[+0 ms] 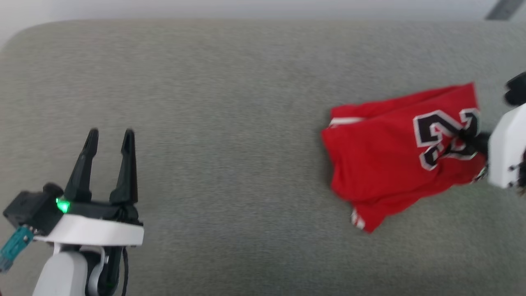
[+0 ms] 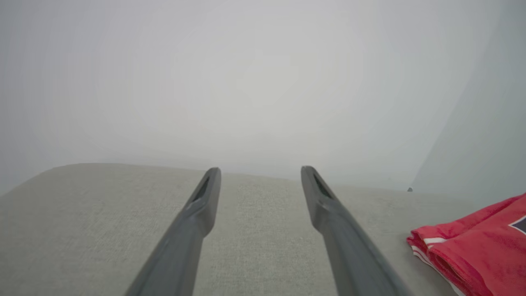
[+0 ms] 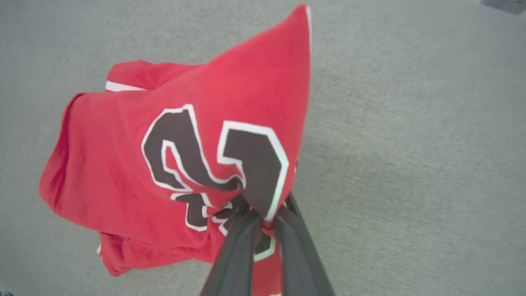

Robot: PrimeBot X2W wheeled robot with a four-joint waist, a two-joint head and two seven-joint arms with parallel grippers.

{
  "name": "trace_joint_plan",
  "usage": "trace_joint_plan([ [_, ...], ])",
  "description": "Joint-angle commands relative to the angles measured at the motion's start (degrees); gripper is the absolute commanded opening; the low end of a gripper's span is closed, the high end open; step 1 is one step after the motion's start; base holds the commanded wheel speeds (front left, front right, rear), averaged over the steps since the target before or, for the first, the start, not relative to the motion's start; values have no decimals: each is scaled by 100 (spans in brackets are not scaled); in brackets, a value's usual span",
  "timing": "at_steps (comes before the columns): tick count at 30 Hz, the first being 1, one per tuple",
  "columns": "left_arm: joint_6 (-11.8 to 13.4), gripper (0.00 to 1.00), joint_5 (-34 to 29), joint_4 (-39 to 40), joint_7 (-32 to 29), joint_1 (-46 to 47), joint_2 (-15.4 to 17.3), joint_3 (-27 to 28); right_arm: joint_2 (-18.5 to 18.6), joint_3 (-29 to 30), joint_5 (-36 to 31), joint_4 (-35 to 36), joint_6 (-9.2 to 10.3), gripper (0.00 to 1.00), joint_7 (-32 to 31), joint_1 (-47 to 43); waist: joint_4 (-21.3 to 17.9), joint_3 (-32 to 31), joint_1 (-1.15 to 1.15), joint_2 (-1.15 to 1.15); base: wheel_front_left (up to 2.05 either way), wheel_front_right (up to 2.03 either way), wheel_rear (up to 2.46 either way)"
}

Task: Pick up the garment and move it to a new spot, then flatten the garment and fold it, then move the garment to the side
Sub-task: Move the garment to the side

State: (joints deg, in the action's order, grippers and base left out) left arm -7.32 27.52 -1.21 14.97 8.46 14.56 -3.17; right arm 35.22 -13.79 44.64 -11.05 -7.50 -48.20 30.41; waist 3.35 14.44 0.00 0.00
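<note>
The soft red jersey T-shirt point(image 3: 115, 164) with a black, white-edged number lies bunched on the grey woven cushion point(image 1: 230, 102); the right gripper point(image 3: 265, 220) has its fingers pinching the printed fabric at their tips; the left gripper point(image 1: 111, 137) hovers well apart from it, fingers spread.

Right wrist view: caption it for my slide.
Right gripper pinches the red numbered jersey, bunched on a grey fabric surface.

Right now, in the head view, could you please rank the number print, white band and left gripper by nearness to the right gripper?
1. Number print: pinched in the right gripper, on the garment's right side.
2. White band: at the garment's upper left edge.
3. Left gripper: far left, open, away from the garment.
</note>
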Motion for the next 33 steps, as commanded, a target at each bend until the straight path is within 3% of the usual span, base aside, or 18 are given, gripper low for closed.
trace_joint_plan([
  [1,-19,100,-56,27,26,131,26,-42,57,59,-27,23,2,0,85,92,-218,160,0,0,0,0,0],
  [7,-19,100,-218,164,26,658,153,-342,426,327,-331,-152,2,0,680,430,-734,520,0,0,0,0,0],
  [16,-19,100,-340,211,26,1320,301,-900,790,457,-707,-792,3,0,1747,860,-1184,909,0,0,0,0,0],
  [24,-20,100,-348,168,26,1791,349,-1383,989,598,-1191,-1690,3,0,2490,1335,-1351,1221,0,0,0,0,0],
  [33,-20,100,-297,167,26,2141,319,-1723,1009,827,-2189,-2814,4,0,3241,1873,-1313,1517,0,0,0,0,0],
])
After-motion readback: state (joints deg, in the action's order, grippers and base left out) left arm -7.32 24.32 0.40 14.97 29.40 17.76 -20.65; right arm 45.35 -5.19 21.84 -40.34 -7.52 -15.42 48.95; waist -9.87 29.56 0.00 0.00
